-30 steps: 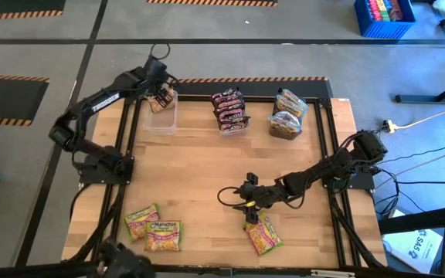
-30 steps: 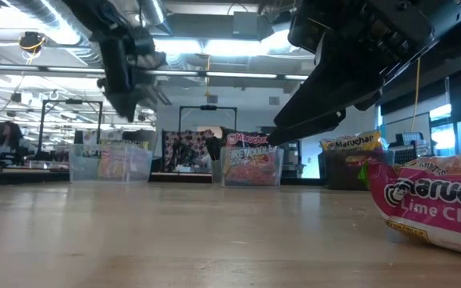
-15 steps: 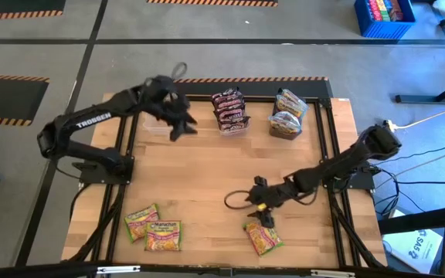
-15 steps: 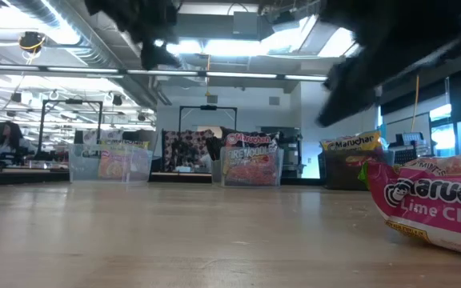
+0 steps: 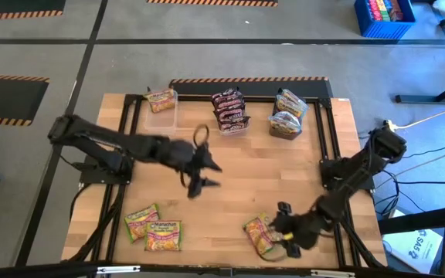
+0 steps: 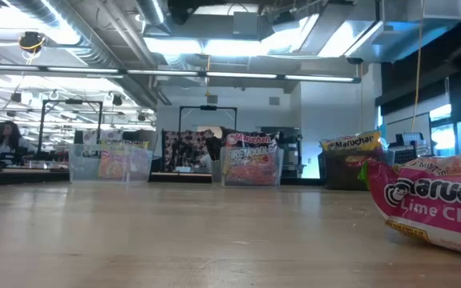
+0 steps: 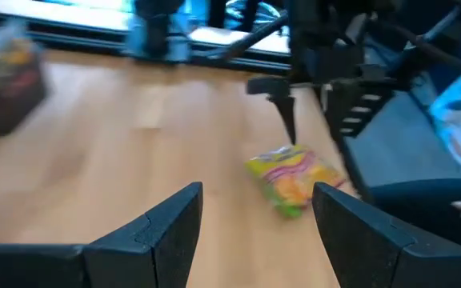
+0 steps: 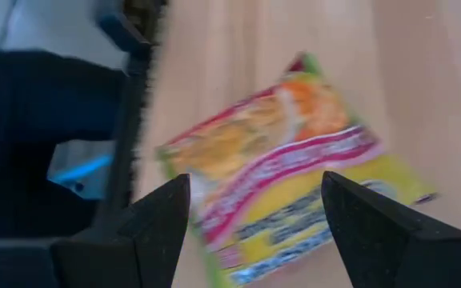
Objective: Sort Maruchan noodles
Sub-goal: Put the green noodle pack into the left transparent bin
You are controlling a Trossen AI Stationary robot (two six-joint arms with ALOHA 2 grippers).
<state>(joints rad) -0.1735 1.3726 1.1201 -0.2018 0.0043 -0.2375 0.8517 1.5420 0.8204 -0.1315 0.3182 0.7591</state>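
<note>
One yellow-green Maruchan packet (image 5: 257,235) lies flat on the wood near the front edge, right of centre; it also fills the low view's right side (image 6: 434,200). My right gripper (image 5: 287,229) stands open just to its right, and its wrist view shows the packet (image 8: 286,176) ahead between the two fingers (image 8: 254,188). My left gripper (image 5: 207,174) hangs open over the table's middle, holding nothing; its wrist view (image 7: 254,192) looks toward that same packet (image 7: 294,176). Two more yellow-green packets (image 5: 153,228) lie at the front left.
Along the far edge stand a clear tub (image 5: 161,108) with one packet, a clear tub of maroon packets (image 5: 230,110) and a dark tub of yellow-orange packets (image 5: 288,116). Black frame rails (image 5: 327,154) run along the table's sides. Bare wood lies between the arms.
My left gripper has swung from over the far-left clear tub toward the table's middle and near side, turning as it went, and stays open. My right gripper has moved from the middle toward the near right, past the lone packet to its right side. No packet has moved.
</note>
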